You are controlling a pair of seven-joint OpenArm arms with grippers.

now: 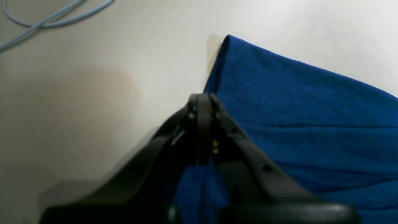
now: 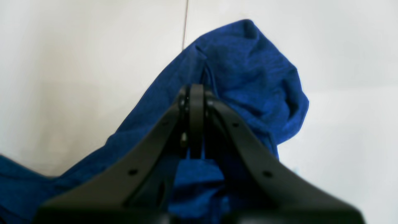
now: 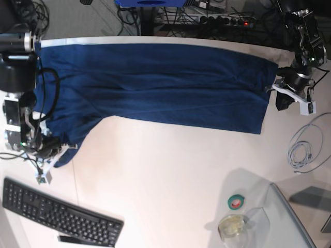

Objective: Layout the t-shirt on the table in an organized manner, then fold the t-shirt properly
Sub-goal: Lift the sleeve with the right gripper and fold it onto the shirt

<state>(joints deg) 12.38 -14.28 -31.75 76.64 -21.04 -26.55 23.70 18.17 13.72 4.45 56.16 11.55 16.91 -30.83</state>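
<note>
The dark navy t-shirt point(image 3: 155, 82) lies spread along the far side of the white table point(image 3: 165, 175), with one sleeve hanging toward the near left. My left gripper point(image 3: 274, 90) sits at the shirt's right-hand edge. The left wrist view shows that gripper point(image 1: 201, 96) shut, with the cloth point(image 1: 295, 109) pinched at its edge. My right gripper point(image 3: 61, 149) is at the sleeve on the left. In the right wrist view it point(image 2: 196, 87) is shut, with bunched blue fabric point(image 2: 248, 62) around and under the fingers.
A black keyboard point(image 3: 57, 212) lies at the near left corner. A coiled cable point(image 3: 302, 150) rests at the right edge. A green tape roll point(image 3: 237, 201), a clear round container point(image 3: 231, 226) and a clear panel point(image 3: 289, 222) sit near the front right. A light blue cable point(image 1: 46, 21) loops beyond the left gripper.
</note>
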